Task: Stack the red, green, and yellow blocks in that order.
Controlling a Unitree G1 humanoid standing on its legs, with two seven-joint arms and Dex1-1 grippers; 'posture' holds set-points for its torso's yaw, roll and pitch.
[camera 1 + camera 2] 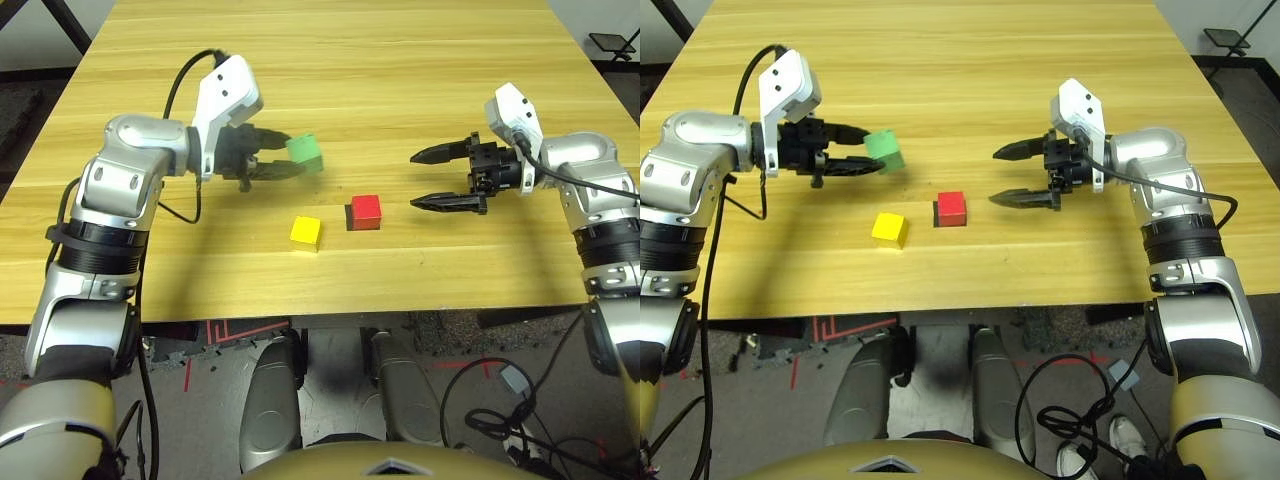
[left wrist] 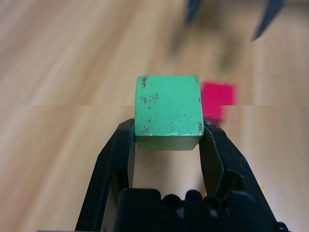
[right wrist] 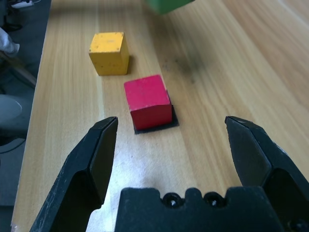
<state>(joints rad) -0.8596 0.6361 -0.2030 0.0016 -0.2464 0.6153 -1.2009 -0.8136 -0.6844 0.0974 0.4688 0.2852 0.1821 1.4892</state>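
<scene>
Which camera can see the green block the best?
The left wrist view: the green block sits close up, pinched between the left gripper's fingers. Both eye views show it small, held above the table. The right wrist view catches just a bit of it at the picture's edge.

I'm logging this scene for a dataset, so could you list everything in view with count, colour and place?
green block: one, green, held off the table between the left gripper's fingers, farther from the robot than the other two blocks
red block: one, red, on the table near the middle, sitting on the black patch
yellow block: one, yellow, on the table to the robot's left of the red block, apart from it
black patch: one, black, flat under the red block
table: one, light wood
left gripper: one, black fingers, shut on the green block
right gripper: one, black fingers, open, to the red block's right
</scene>
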